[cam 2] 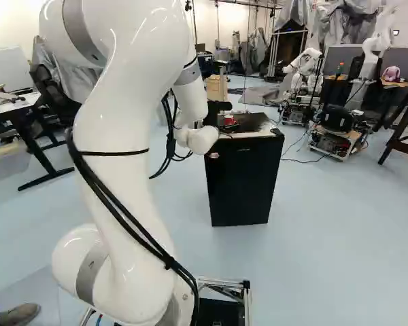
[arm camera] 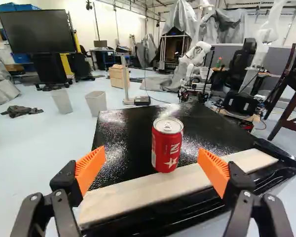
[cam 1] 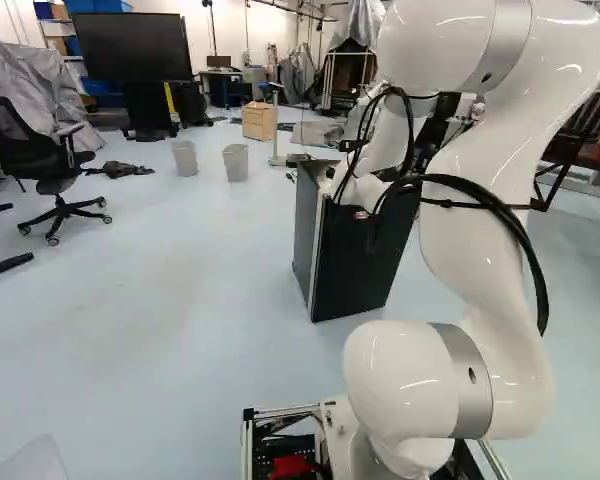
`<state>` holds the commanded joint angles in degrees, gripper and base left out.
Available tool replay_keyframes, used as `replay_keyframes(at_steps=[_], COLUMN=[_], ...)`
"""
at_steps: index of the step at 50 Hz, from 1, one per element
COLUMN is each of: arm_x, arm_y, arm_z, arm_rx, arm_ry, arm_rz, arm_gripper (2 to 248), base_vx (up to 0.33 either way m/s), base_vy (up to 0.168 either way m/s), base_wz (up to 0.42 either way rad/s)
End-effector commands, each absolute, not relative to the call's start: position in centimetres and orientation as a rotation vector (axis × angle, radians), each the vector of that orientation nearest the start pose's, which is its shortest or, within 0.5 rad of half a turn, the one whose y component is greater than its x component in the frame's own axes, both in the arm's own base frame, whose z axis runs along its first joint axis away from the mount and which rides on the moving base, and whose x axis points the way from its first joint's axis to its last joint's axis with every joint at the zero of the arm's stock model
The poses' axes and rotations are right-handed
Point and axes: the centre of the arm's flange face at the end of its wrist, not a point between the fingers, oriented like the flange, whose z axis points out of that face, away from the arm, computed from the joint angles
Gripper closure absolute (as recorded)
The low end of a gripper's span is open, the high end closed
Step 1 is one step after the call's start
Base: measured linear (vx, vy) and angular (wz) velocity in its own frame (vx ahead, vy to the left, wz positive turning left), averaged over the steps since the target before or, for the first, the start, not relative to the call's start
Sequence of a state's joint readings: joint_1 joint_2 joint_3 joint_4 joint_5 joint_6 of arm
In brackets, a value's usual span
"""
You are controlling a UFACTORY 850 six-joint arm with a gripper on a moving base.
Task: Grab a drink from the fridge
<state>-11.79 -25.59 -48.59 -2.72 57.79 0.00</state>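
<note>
Our two-finger gripper point(arm camera: 152, 159) stands wide open; ahead of its gap, the red drink can point(arm camera: 167, 148) sits upright on the black mini fridge point(cam 2: 242, 182). We judge this the approach: next we should advance, centred, before closing.

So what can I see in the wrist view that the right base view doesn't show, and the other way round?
Only the wrist view shows the orange pads of the open gripper, the big dark screen and two pale bins.

Only the right base view shows the arm's thick white body and the white-topped desk.

Both show the red can standing on the black fridge, plus a wooden crate and another robot beyond it.
</note>
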Motion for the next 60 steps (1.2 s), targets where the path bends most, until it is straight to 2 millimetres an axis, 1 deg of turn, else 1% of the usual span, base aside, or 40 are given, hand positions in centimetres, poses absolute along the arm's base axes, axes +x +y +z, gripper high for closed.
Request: replay_keyframes(at_steps=[18, 32, 33, 38, 39, 43, 44, 48, 49, 53, 54, 60], arm_x=[57.5, 59.0, 59.1, 59.2, 59.2, 59.2, 59.2, 59.2, 59.2, 59.2, 59.2, 59.2], arm_y=[-12.8, -13.1, -13.1, -13.1, -13.1, -13.1, -13.1, -13.1, -13.1, -13.1, -13.1, -13.1], arm_z=[36.4, 36.1, 36.1, 36.1, 36.1, 36.1, 36.1, 36.1, 36.1, 36.1, 36.1, 36.2], arm_rx=[-2.473, -2.462, -2.462, -2.461, -2.461, -2.460, -2.460, -2.460, -2.460, -2.460, -2.460, -2.459], arm_ry=[0.205, 0.203, 0.203, 0.202, 0.202, 0.202, 0.202, 0.202, 0.202, 0.202, 0.202, 0.202], arm_rz=[-2.137, -2.152, -2.152, -2.153, -2.153, -2.154, -2.154, -2.154, -2.154, -2.154, -2.154, -2.155], arm_gripper=[3, 3, 18, 18, 56, 56, 94, 94, 131, 131, 155, 155], base_vx=[0.000, 0.000, 0.000, 0.000, 0.000, 0.000, 0.000, 0.000, 0.000, 0.000, 0.000, 0.000], base_vy=[0.000, 0.000, 0.000, 0.000, 0.000, 0.000, 0.000, 0.000, 0.000, 0.000, 0.000, 0.000], base_wz=[0.000, 0.000, 0.000, 0.000, 0.000, 0.000, 0.000, 0.000, 0.000, 0.000, 0.000, 0.000])
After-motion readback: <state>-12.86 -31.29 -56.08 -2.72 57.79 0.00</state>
